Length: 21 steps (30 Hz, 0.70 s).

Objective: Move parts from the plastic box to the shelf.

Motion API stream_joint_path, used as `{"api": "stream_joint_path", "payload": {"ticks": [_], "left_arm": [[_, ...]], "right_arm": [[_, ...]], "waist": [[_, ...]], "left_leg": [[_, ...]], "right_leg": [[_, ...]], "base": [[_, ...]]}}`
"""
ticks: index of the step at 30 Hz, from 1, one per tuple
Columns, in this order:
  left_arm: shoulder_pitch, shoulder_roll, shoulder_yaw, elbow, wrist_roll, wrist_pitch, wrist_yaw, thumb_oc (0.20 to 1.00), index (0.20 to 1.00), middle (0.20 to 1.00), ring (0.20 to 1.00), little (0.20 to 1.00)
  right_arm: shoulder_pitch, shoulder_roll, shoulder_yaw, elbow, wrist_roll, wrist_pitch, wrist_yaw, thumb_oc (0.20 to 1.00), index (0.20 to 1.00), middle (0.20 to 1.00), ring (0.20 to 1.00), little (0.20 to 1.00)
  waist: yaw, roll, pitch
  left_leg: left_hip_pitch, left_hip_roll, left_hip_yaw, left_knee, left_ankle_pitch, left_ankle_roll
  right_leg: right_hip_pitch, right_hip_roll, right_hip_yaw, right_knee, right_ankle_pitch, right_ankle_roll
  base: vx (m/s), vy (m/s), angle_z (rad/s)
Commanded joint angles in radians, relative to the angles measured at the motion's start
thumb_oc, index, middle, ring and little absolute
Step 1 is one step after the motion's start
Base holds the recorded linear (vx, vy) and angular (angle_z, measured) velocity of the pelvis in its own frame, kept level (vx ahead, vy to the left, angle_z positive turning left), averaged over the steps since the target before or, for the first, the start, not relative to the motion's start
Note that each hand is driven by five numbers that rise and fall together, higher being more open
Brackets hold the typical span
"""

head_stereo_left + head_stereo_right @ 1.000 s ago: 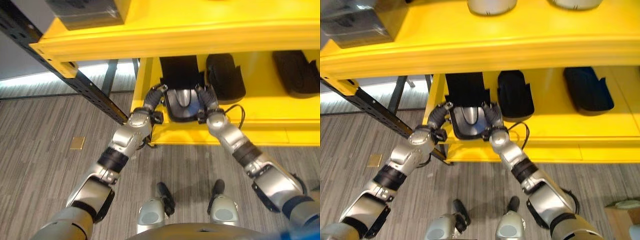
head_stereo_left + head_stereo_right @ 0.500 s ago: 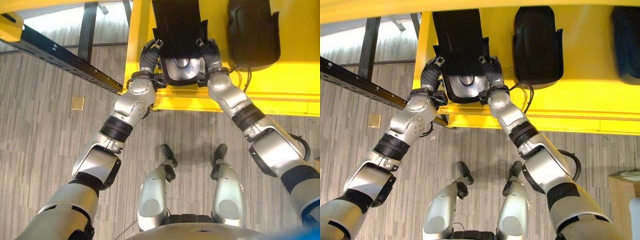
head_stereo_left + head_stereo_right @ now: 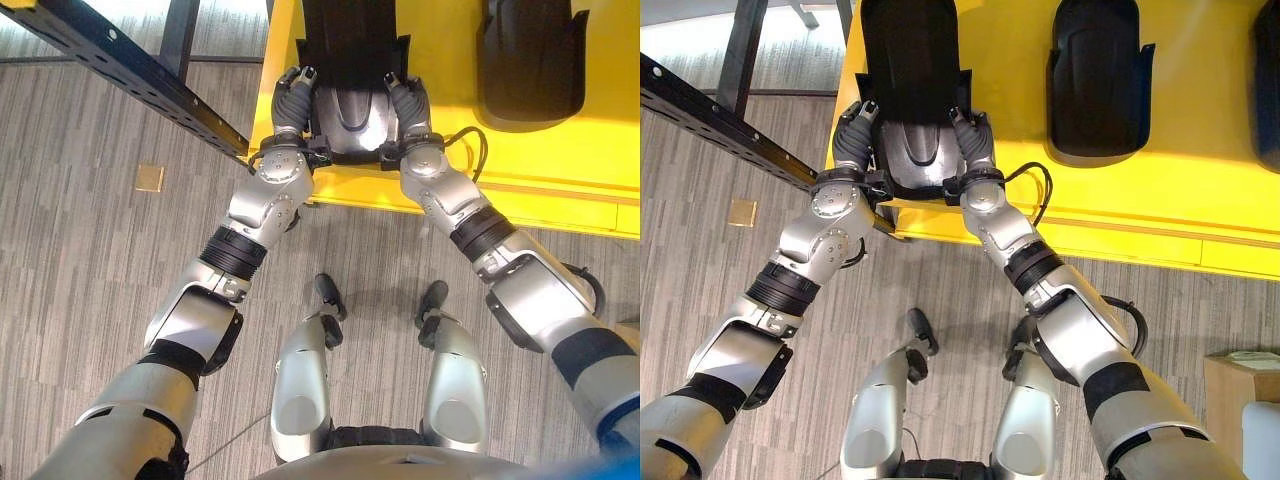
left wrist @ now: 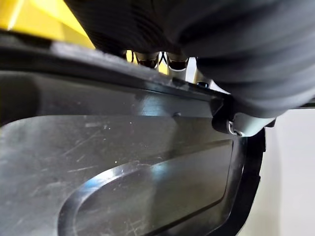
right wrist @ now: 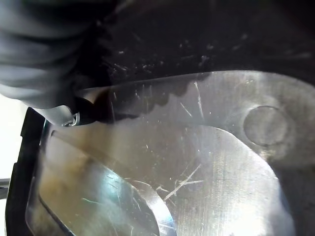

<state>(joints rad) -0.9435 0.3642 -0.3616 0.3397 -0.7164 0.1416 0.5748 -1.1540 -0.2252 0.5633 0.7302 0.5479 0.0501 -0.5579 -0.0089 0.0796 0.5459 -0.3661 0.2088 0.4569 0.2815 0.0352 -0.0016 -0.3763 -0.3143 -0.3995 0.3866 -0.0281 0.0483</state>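
Note:
A long black plastic part (image 3: pixel 350 105) with a glossy near end lies on the yellow shelf (image 3: pixel 520 165), close to its front left corner. My left hand (image 3: pixel 292 98) holds its left side and my right hand (image 3: pixel 405 102) its right side, fingers curled round the edges. The left wrist view has the part's scratched surface (image 4: pixel 147 172) right under the left hand's ribbed cover (image 4: pixel 236 49). In the right wrist view the right hand's cover (image 5: pixel 44 49) sits beside the same surface (image 5: pixel 197 157).
Another black part (image 3: pixel 1095 80) lies on the shelf to the right, and a further one (image 3: pixel 1270 80) at the far right edge. A black rack beam (image 3: pixel 130 70) crosses the floor on the left. A cardboard box (image 3: pixel 1240 400) stands at the lower right.
The camera has tipped down, so the upper shelf has left the view. Both hands stay on the part and have moved lower with it.

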Motion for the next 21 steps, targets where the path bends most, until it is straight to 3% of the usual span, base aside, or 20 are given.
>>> {"api": "stream_joint_path", "payload": {"ticks": [1,6,10,12,13,18,19,20,21], "left_arm": [[-0.095,0.000,-0.007,-0.039,0.048,-0.048,0.019,0.200,0.200,0.200,0.200,0.200],[-0.140,0.020,-0.020,0.001,0.081,-0.041,0.020,0.200,0.200,0.200,0.200,0.200],[-0.198,0.029,-0.032,0.065,0.003,-0.050,0.021,0.200,0.200,0.200,0.200,0.200],[-0.218,0.026,-0.043,0.086,-0.021,-0.054,0.019,0.269,0.269,0.269,0.269,0.269],[-0.225,0.023,-0.047,0.096,-0.024,-0.057,0.020,0.200,0.200,0.200,0.200,0.200],[-0.254,0.014,-0.060,0.129,-0.020,-0.074,0.030,0.200,0.200,0.200,0.200,0.200],[-0.261,0.013,-0.064,0.137,-0.014,-0.071,0.027,0.338,0.338,0.338,0.338,0.338],[-0.275,0.012,-0.071,0.150,-0.016,-0.066,0.030,0.909,0.909,0.909,0.909,0.909],[-0.283,0.009,-0.075,0.152,-0.022,-0.063,0.039,1.000,1.000,1.000,1.000,1.000]], "right_arm": [[-0.088,0.069,-0.061,-0.055,0.146,-0.142,-0.016,0.200,0.200,0.200,0.200,0.200],[-0.084,0.077,-0.070,-0.058,0.183,-0.164,-0.021,0.200,0.200,0.200,0.200,0.200],[-0.098,0.084,-0.065,-0.024,0.213,-0.184,-0.004,0.200,0.200,0.200,0.200,0.200],[-0.104,0.093,-0.061,-0.012,0.221,-0.198,-0.013,0.200,0.200,0.200,0.200,0.200],[-0.109,0.096,-0.060,-0.004,0.203,-0.205,-0.014,0.200,0.200,0.200,0.200,0.200],[-0.123,0.107,-0.052,0.013,0.184,-0.222,-0.022,0.200,0.200,0.200,0.200,0.200],[-0.129,0.108,-0.050,0.019,0.182,-0.226,-0.019,0.200,0.200,0.200,0.200,0.200],[-0.139,0.107,-0.049,0.026,0.178,-0.225,-0.014,0.200,0.200,0.200,0.200,0.200],[-0.142,0.107,-0.048,0.027,0.170,-0.223,-0.004,0.200,0.200,0.200,0.200,0.200]], "waist": [[0.018,0.013,-0.026],[0.013,0.016,-0.026],[0.010,0.023,-0.026],[0.010,0.025,-0.026],[0.010,0.026,-0.026],[0.010,0.027,-0.026],[0.010,0.026,-0.026],[0.011,0.026,-0.026],[0.011,0.026,-0.026]], "left_leg": [[0.009,0.068,-0.005,0.012,-0.032,-0.123],[0.002,0.071,0.000,0.015,-0.029,-0.125],[0.003,0.073,0.008,0.012,-0.022,-0.126],[0.000,0.075,0.010,0.014,-0.020,-0.128],[-0.001,0.076,0.012,0.013,-0.019,-0.128],[-0.008,0.084,0.012,0.014,-0.011,-0.131],[-0.011,0.085,0.011,0.014,-0.008,-0.132],[-0.015,0.088,0.010,0.015,-0.006,-0.133],[-0.017,0.089,0.008,0.015,-0.005,-0.134]], "right_leg": [[-0.069,-0.034,0.042,0.018,-0.027,0.088],[-0.082,-0.039,0.047,0.031,-0.027,0.089],[-0.087,-0.044,0.049,0.042,-0.027,0.089],[-0.089,-0.047,0.046,0.048,-0.027,0.089],[-0.091,-0.049,0.045,0.051,-0.027,0.089],[-0.099,-0.053,0.045,0.059,-0.025,0.090],[-0.100,-0.052,0.044,0.059,-0.023,0.090],[-0.104,-0.053,0.044,0.063,-0.023,0.091],[-0.106,-0.053,0.044,0.066,-0.023,0.091]], "base": [[0.03,0.037,0.03],[0.02,0.021,0.01],[0.03,0.035,0.02],[0.02,0.012,0.00],[0.00,0.000,0.00],[0.01,0.008,0.01],[0.01,0.011,0.04],[0.00,0.002,0.05],[0.00,-0.005,0.05]]}}
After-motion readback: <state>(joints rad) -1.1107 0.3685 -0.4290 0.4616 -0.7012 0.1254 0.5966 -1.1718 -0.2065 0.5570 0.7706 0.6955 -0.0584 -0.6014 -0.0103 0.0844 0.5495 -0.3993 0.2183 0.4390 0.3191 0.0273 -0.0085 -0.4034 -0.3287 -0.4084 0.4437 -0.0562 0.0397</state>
